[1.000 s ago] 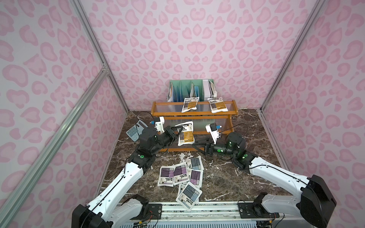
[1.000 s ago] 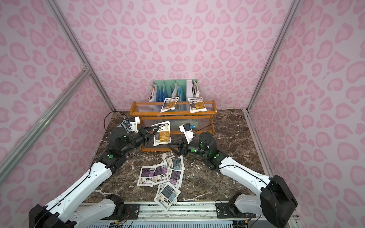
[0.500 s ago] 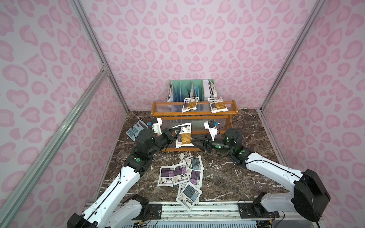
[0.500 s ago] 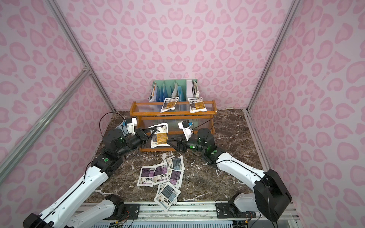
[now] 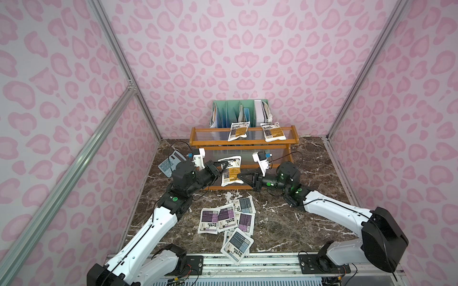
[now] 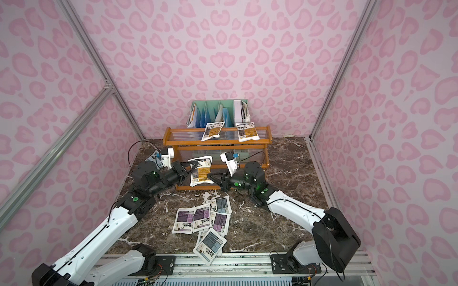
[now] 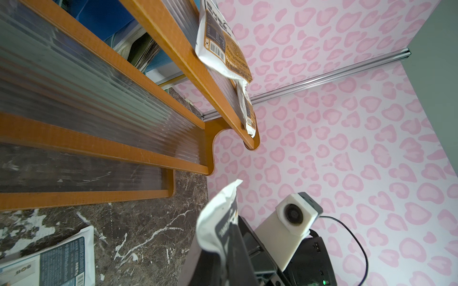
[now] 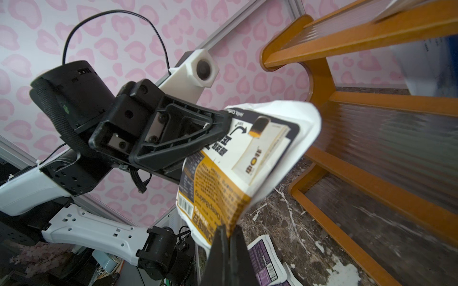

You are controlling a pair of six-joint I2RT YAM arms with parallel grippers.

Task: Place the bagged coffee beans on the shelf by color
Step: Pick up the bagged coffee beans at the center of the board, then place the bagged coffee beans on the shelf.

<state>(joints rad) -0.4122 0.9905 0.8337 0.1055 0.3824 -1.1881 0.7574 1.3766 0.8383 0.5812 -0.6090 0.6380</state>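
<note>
Yellow-orange pouch [image 5: 231, 172] at centre frame looks light and limp, best taken by its edges: left end effector [image 5: 224, 165] pinches its top corner, right end effector [image 5: 238, 175] its bottom edge

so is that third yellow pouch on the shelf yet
Off it. The yellow pouch hangs in front of the shelf, with the left gripper shut on its upper corner and the right gripper on its bottom edge.
</note>
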